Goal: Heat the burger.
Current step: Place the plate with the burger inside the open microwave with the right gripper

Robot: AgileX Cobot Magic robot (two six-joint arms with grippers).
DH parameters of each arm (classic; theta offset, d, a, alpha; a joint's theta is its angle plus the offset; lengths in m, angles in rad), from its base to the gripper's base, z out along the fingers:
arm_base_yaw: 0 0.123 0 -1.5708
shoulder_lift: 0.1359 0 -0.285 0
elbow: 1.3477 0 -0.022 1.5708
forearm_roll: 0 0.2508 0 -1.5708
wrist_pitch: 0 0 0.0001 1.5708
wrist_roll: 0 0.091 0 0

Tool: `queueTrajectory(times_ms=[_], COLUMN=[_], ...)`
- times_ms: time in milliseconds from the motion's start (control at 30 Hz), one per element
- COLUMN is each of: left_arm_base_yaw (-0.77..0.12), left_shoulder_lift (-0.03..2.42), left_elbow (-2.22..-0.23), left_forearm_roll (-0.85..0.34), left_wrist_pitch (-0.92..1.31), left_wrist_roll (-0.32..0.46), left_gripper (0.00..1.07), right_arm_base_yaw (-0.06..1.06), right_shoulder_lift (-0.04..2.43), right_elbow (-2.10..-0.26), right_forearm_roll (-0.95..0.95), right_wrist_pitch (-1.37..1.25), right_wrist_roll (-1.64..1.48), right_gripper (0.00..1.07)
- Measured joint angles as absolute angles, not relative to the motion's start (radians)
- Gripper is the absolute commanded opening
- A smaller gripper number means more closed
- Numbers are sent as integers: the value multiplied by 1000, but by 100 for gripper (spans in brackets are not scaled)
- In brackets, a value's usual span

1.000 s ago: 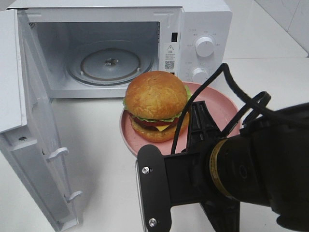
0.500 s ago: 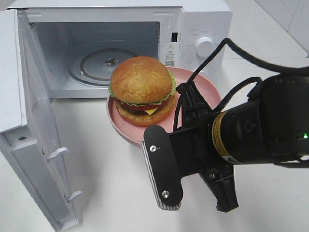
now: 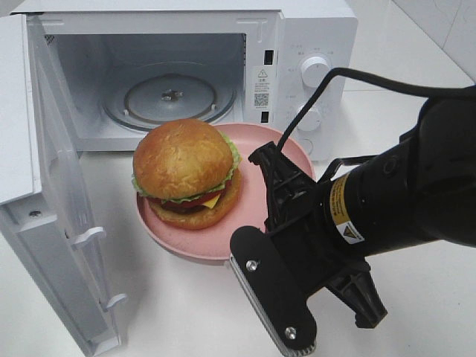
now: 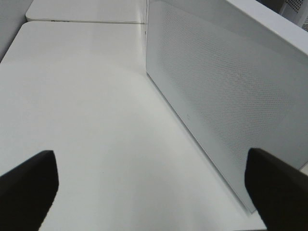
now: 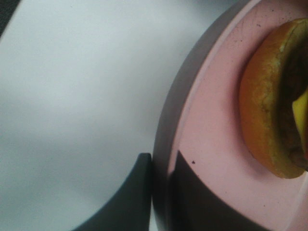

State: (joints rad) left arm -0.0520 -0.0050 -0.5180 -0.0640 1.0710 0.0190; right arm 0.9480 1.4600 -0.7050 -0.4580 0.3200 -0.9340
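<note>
Plate (image 3: 249, 186) and burger (image 3: 184, 160) slid left; right gripper (image 5: 161, 192) jaws clamp the rim, hidden by the arm from above; left gripper (image 4: 151, 192) jaws apart.

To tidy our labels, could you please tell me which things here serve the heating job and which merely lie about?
In use: burger; pink plate under it; open microwave; right jaws shut on the plate's rim.
Idle: white table; left jaws, open, holding nothing.

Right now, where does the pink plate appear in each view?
Exterior high: centre, before the open microwave, pink plate.
Left wrist: not in it.
Right wrist: plate rim pinched in the right gripper.
Shared landmark: the burger on it.
</note>
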Motion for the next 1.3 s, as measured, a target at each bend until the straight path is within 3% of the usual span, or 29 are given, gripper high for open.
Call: queueTrajectory(times_ms=[533, 933, 1300], left_arm_base_yaw=[-52, -52, -52], left_shoulder_lift=[-5, -5, -5], left_elbow=[-518, -518, -518], left_forearm_roll=[-64, -64, -64], left_wrist_pitch=[1071, 1071, 1071], left_wrist_roll=[19, 19, 19], left_gripper=[98, 98, 98], right_arm_base_yaw=[805, 797, 797], right_shoulder_lift=[1460, 1460, 1460], right_elbow=[-705, -702, -702], right_forearm_roll=[-162, 70, 66], right_wrist_pitch=[291, 230, 213], right_wrist_roll=[-1288, -1506, -1511], right_gripper=[2, 0, 0])
